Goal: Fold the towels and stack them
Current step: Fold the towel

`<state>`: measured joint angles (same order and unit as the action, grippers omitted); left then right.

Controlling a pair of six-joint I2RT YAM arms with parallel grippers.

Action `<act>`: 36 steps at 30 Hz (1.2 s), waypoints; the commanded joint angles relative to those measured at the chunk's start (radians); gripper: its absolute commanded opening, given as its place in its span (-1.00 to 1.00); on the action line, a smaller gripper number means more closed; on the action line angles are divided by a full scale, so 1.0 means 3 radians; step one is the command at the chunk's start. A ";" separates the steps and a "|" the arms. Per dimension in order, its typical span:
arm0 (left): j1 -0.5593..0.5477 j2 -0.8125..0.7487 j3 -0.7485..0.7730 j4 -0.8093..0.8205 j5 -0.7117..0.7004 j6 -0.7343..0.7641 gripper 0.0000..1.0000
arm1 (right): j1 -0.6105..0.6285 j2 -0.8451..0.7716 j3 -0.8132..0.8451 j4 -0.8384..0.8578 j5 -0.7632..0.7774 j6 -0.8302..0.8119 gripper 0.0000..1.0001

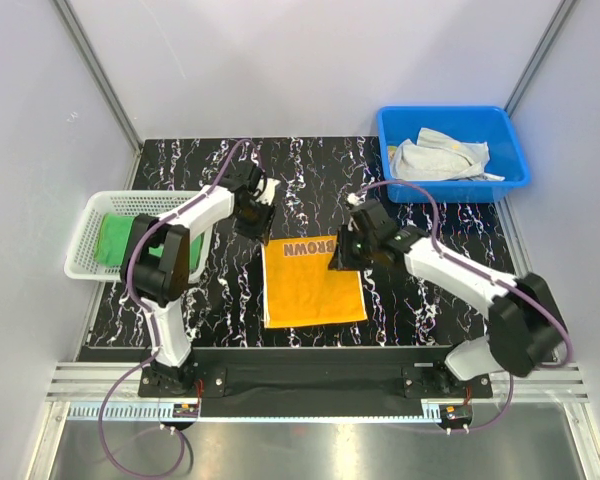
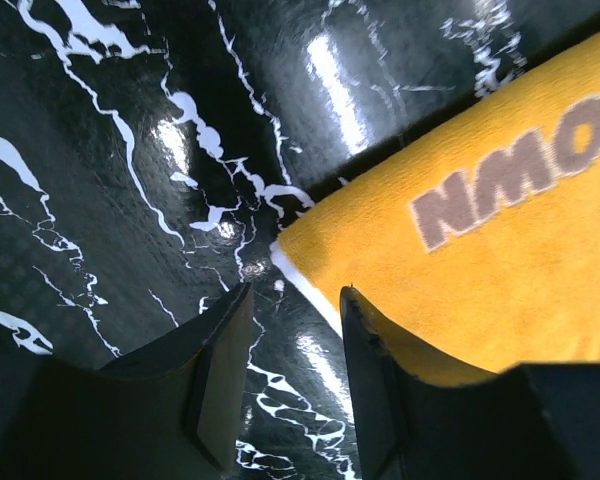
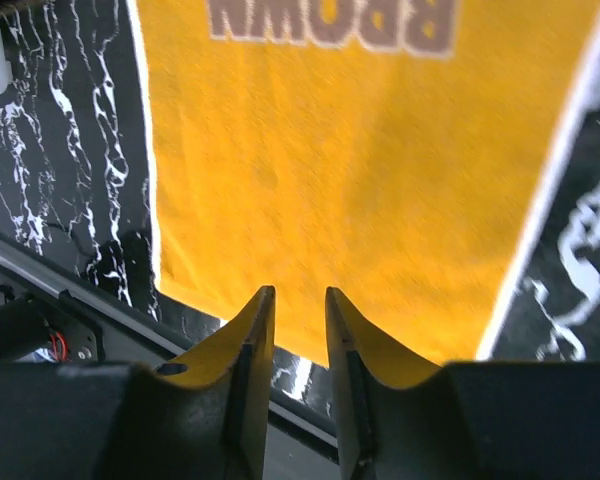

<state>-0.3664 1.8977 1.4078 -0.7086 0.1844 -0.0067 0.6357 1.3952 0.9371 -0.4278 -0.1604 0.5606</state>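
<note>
An orange-yellow towel [image 1: 313,282] with the brown word BROWN lies flat in the middle of the black marbled table. My left gripper [image 1: 257,222] hovers just off its far left corner, open, with the towel's white edge showing between the fingers [image 2: 296,290]; that corner of the towel [image 2: 480,260] lies just ahead of them. My right gripper [image 1: 342,258] hangs over the towel's far right part, open and holding nothing [image 3: 299,292], with the towel [image 3: 360,170] spread beneath it. A green towel [image 1: 113,240] lies in the white basket. Pale towels [image 1: 440,158] are heaped in the blue bin.
The white basket [image 1: 88,232] stands at the table's left edge. The blue bin [image 1: 515,150] sits at the back right corner. A metal rail with both arm bases runs along the near edge.
</note>
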 commanded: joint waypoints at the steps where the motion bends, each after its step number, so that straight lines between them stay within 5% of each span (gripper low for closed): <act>1: 0.0025 0.0086 0.0129 -0.0067 0.0152 0.0201 -0.11 | 0.0100 0.0389 0.0266 0.0209 -0.0196 -0.0135 -0.35; 4: 0.0030 0.0158 0.0124 -0.0031 0.0178 0.0217 -0.20 | 0.0334 0.0620 0.0399 0.0463 -0.0227 -0.0018 -0.45; 9: 0.0061 0.0281 0.0160 -0.0016 0.0249 0.0191 -0.76 | 0.0820 0.0968 0.0501 0.0929 -0.0166 0.0283 -0.67; 13: 0.0076 0.0332 0.0201 -0.0031 0.0254 0.0165 -1.00 | 0.1137 0.1325 0.0619 0.1017 -0.0013 0.0396 -0.70; 22: 0.0112 0.0378 0.0221 -0.0036 0.0249 0.0135 -1.00 | 0.1486 0.1899 0.0839 0.1191 0.0049 0.0606 -0.71; 29: 0.0127 0.0363 0.0241 -0.0067 0.0223 0.0130 -1.00 | 0.1552 0.1690 0.0951 0.0941 0.0269 0.0515 -0.59; 33: 0.0127 0.0291 0.0318 -0.0087 0.0316 0.0160 -0.76 | 0.1496 0.1440 0.1161 0.0573 0.0361 0.0092 -0.31; 36: 0.0127 0.0276 0.0450 -0.0184 0.0341 0.0272 -0.34 | 0.1130 0.1189 0.1141 0.0383 0.0045 -0.0298 -0.13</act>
<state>-0.3347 2.0121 1.4712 -0.7525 0.2443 0.0425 1.0714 1.8744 1.2331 -0.2436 -0.1219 0.6186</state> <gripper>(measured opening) 0.296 0.424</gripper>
